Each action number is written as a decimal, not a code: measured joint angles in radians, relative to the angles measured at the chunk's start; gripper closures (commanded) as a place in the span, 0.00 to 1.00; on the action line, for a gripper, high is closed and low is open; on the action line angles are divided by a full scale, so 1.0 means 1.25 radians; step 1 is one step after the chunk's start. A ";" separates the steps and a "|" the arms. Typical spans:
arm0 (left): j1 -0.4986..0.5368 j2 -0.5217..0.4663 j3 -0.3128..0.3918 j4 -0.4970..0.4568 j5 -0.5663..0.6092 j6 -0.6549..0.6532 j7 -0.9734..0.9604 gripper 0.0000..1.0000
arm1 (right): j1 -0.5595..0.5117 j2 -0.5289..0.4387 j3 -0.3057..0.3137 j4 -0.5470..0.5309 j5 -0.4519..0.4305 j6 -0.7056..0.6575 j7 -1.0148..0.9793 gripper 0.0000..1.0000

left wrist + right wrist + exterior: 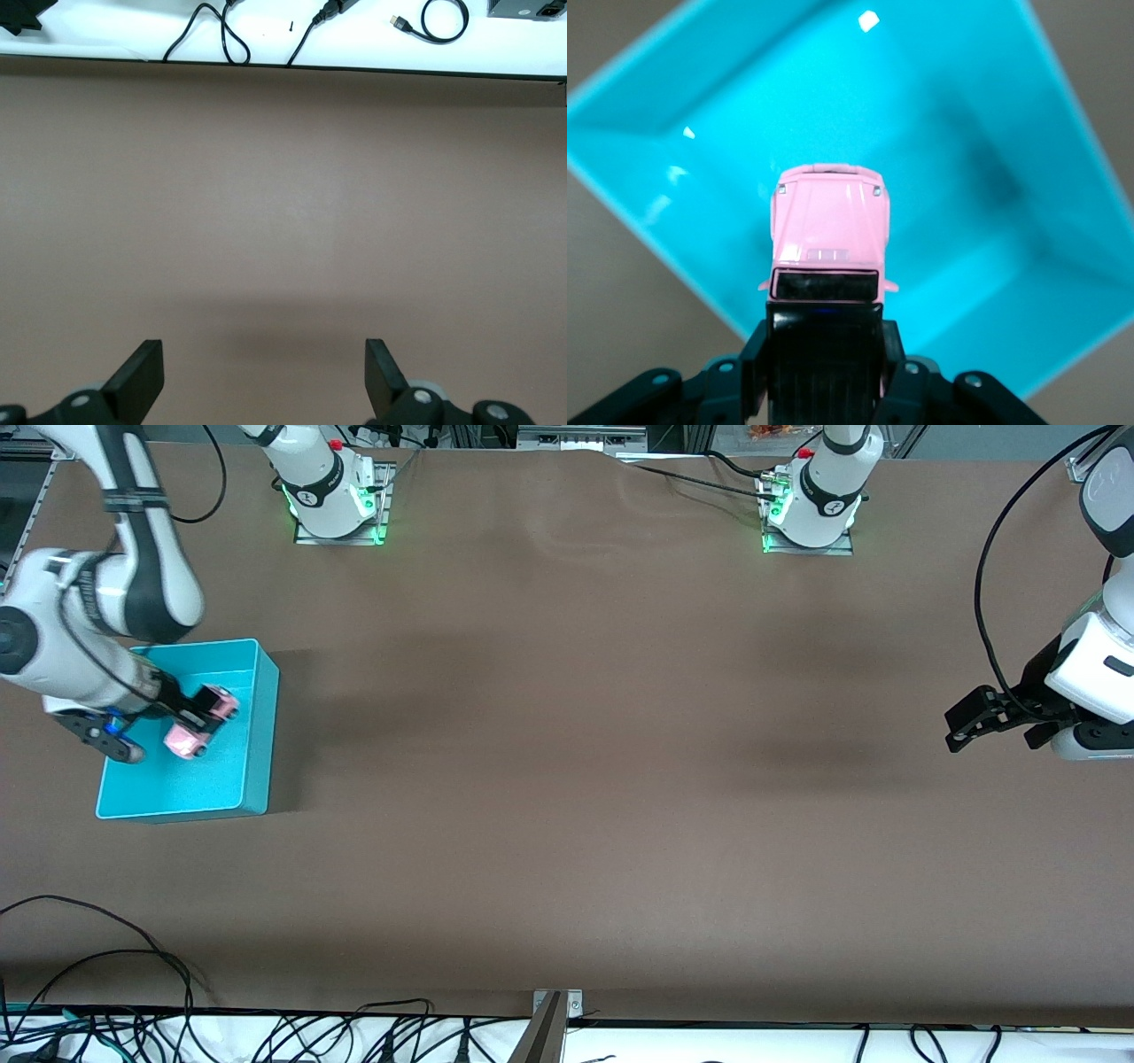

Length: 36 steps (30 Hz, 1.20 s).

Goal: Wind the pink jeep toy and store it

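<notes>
Turquoise bin (252, 717), open-topped, rectangular, standing on the brown table (567, 779) at the right arm's end.

Pink jeep toy (202, 722): boxy pink body, black roof. Held in the air over the bin's interior, nose pointing sideways. The right wrist view shows the pink hood (830, 217) and dark windshield from above, with the bin's bright floor and walls (939, 177) spread beneath it.

Right gripper (197, 710): reaching in over the bin, fingers (757, 350) closed on the middle of the jeep, one on each flank. Whether the toy's wheels touch the bin floor cannot be told.

Left gripper (961, 731): hanging over bare table at the left arm's end, well apart from the bin; this arm waits. Its two black fingers (142, 376) stand spread wide with nothing between them.

Cables (133, 992): black, looped along the table edge nearest the front camera.
</notes>
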 measured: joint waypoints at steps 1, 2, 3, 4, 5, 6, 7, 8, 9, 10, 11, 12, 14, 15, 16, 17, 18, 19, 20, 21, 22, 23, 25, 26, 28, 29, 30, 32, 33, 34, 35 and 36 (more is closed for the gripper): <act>0.000 0.000 0.000 0.000 0.000 0.000 0.000 0.00 | -0.001 -0.003 -0.005 0.000 -0.007 -0.012 -0.014 1.00; 0.000 0.000 0.000 0.000 0.000 -0.001 0.000 0.00 | -0.002 -0.006 -0.010 0.000 -0.024 -0.027 -0.030 1.00; 0.000 0.000 0.000 0.000 0.000 -0.001 0.000 0.00 | -0.002 -0.007 -0.012 0.000 -0.034 -0.034 -0.038 1.00; 0.000 0.000 0.000 0.000 0.000 -0.001 0.000 0.00 | -0.002 -0.008 -0.013 -0.001 -0.049 -0.042 -0.046 1.00; 0.000 0.000 0.000 0.000 0.000 -0.001 0.000 0.00 | -0.002 -0.009 -0.013 -0.001 -0.056 -0.046 -0.049 1.00; 0.000 0.000 0.000 0.000 0.000 -0.001 0.000 0.00 | -0.001 -0.008 -0.013 -0.002 -0.063 -0.049 -0.052 1.00; 0.000 0.000 0.000 0.000 0.000 -0.001 0.000 0.00 | 0.000 -0.008 -0.012 -0.005 -0.068 -0.051 -0.053 1.00; 0.000 0.000 0.000 0.000 0.000 -0.001 0.000 0.00 | 0.000 -0.007 -0.012 -0.007 -0.071 -0.051 -0.054 1.00; 0.000 0.000 0.000 0.000 0.000 -0.001 0.000 0.00 | 0.001 -0.007 -0.011 -0.009 -0.075 -0.051 -0.054 1.00; 0.000 0.000 -0.001 0.000 0.000 -0.001 0.000 0.00 | 0.002 -0.006 -0.011 -0.010 -0.077 -0.050 -0.054 1.00; 0.000 0.000 -0.001 0.000 0.000 -0.002 0.000 0.00 | 0.002 -0.005 -0.010 -0.011 -0.080 -0.046 -0.054 1.00; 0.000 0.000 -0.001 0.000 0.000 -0.004 0.000 0.00 | 0.002 -0.004 -0.009 -0.012 -0.082 -0.039 -0.054 1.00; 0.000 0.000 -0.001 0.000 0.000 -0.007 0.000 0.00 | 0.002 -0.002 -0.009 -0.013 -0.083 -0.019 -0.055 1.00; 0.000 0.000 -0.001 0.000 0.000 -0.009 0.000 0.00 | 0.002 -0.001 -0.009 -0.014 -0.083 -0.006 -0.055 1.00; 0.000 0.000 -0.002 0.000 0.000 -0.010 0.000 0.00 | 0.002 0.001 -0.009 -0.015 -0.084 0.008 -0.056 1.00; 0.000 0.000 -0.002 0.000 0.000 -0.011 0.000 0.00 | 0.002 0.002 -0.009 -0.016 -0.084 0.016 -0.056 1.00; 0.000 0.000 -0.003 0.000 0.000 -0.013 0.000 0.00 | 0.002 0.006 -0.009 -0.017 -0.084 0.029 -0.057 1.00; 0.000 0.000 -0.003 0.000 0.000 -0.015 0.000 0.00 | 0.002 0.009 -0.009 -0.018 -0.084 0.041 -0.059 1.00; 0.000 0.000 -0.004 0.000 0.000 -0.017 0.000 0.00 | 0.001 0.014 -0.009 -0.018 -0.085 0.052 -0.063 1.00; 0.000 0.000 -0.004 0.000 0.000 -0.019 0.000 0.00 | -0.001 0.018 -0.009 -0.019 -0.085 0.061 -0.069 1.00; 0.000 0.000 -0.004 0.000 0.000 -0.020 0.000 0.00 | -0.002 0.024 -0.010 -0.019 -0.085 0.069 -0.074 1.00; 0.000 0.000 -0.004 0.000 0.000 -0.021 0.000 0.00 | -0.005 0.029 -0.010 -0.020 -0.085 0.074 -0.078 1.00; 0.000 0.000 -0.004 0.000 0.000 -0.022 0.000 0.00 | -0.011 0.041 -0.011 -0.021 -0.085 0.081 -0.084 1.00; 0.000 0.000 -0.004 0.000 0.000 -0.022 0.000 0.00 | -0.013 0.048 -0.011 -0.021 -0.085 0.082 -0.085 1.00; 0.000 0.000 -0.004 0.000 0.000 -0.022 0.000 0.00 | -0.018 0.062 -0.012 -0.025 -0.085 0.084 -0.088 1.00; 0.000 0.000 -0.004 0.000 0.000 -0.023 0.000 0.00 | -0.020 0.068 -0.012 -0.026 -0.085 0.085 -0.088 1.00; 0.000 0.000 -0.004 0.000 0.000 -0.023 0.000 0.00 | -0.022 0.074 -0.012 -0.028 -0.085 0.087 -0.088 1.00; 0.000 0.000 -0.004 0.000 0.000 -0.024 0.000 0.00 | -0.027 0.088 -0.012 -0.031 -0.085 0.096 -0.088 1.00; 0.000 0.000 -0.004 0.000 0.000 -0.024 0.000 0.00 | -0.028 0.093 -0.012 -0.032 -0.085 0.101 -0.088 1.00; 0.000 0.000 -0.004 0.000 0.000 -0.024 0.000 0.00 | -0.031 0.099 -0.012 -0.033 -0.085 0.108 -0.088 1.00; 0.000 0.000 -0.004 0.000 0.000 -0.025 0.000 0.00 | -0.033 0.105 -0.012 -0.033 -0.085 0.115 -0.088 1.00; 0.000 0.000 -0.004 0.000 0.000 -0.025 0.000 0.00 | -0.035 0.110 -0.012 -0.033 -0.085 0.121 -0.088 1.00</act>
